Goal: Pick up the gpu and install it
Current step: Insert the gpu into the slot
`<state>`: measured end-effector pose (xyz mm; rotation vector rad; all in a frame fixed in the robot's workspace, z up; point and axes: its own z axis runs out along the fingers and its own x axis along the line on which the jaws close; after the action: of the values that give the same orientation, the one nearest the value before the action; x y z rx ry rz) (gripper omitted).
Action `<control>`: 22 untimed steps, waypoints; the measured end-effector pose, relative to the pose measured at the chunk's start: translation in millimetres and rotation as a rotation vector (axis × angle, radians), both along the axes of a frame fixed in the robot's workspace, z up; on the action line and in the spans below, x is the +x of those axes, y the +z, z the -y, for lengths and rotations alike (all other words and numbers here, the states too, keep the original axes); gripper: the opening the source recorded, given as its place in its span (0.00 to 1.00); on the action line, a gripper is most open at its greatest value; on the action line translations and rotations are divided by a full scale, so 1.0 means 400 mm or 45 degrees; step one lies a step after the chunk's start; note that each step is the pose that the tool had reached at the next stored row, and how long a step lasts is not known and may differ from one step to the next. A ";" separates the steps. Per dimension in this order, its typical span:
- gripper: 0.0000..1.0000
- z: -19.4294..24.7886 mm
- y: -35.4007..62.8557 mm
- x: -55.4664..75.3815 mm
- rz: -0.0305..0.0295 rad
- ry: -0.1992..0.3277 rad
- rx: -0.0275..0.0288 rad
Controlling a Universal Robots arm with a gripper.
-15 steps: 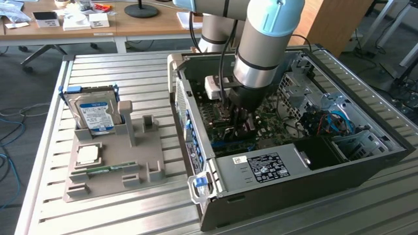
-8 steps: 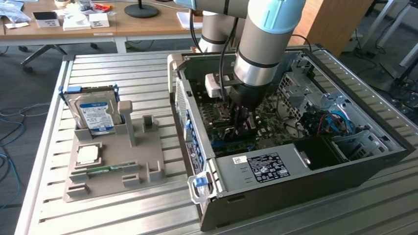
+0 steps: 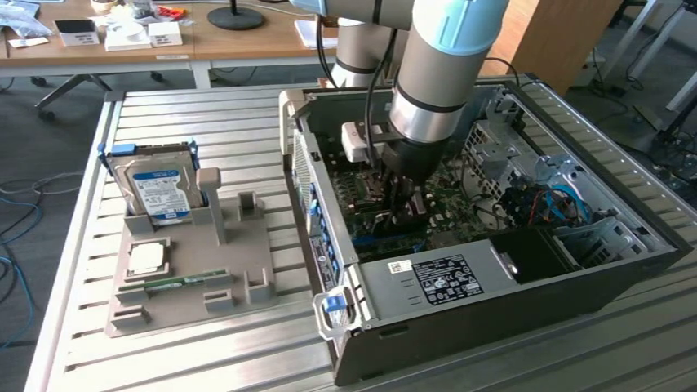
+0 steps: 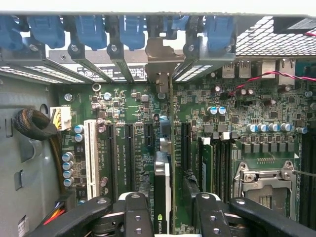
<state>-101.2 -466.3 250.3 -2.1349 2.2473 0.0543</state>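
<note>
Edgewise between the fingers, the gpu [image 4: 163,197] stood upright over the motherboard [image 4: 237,106], its thin card running away from the wrist camera toward the rear slot openings, with its silver end bracket [image 4: 159,61] up against the row of blue retention clips [image 4: 91,29]. The gripper [image 4: 165,217] was part open around it, the black fingers [image 4: 136,215] on either side of the card, not yet pinching it. From the wrist view the card looked lined up along one of the black expansion slots [image 4: 129,153], though whether its edge was already seated, or merely resting on the slot, I could not tell.

In the exterior view the gripper [image 3: 401,214] hung deep inside the open computer case [image 3: 610,286], the arm [image 3: 441,73] reaching straight down. To do this step well, I judged, the card should be kept vertical and parallel to the slot, pressed evenly so neither end went in first, and the bracket's tongue guided into its gap at the rear panel without catching the clips. Tilt would likely bind the connector.

Beside the case, on the exterior view's left, the grey holder [image 3: 185,269] carried the hard drive [image 3: 158,192] and a RAM stick [image 3: 185,282], all on the slatted metal table [image 3: 163,359].
</note>
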 end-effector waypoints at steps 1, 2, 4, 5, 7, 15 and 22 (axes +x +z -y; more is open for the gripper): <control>0.40 0.000 0.000 0.000 0.0000 0.000 -0.0001; 0.40 0.000 0.000 0.000 0.0000 0.000 -0.0001; 0.40 0.000 0.000 0.000 0.0000 0.000 -0.0001; 0.40 0.000 0.000 0.000 0.0000 0.000 0.0000; 0.40 0.000 0.000 0.000 0.0000 0.000 0.0000; 0.33 0.000 0.000 0.000 -0.0001 0.000 -0.0008; 0.27 0.000 0.000 0.000 0.0000 0.000 -0.0002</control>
<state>-101.2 -466.1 250.3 -2.1350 2.2474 0.0542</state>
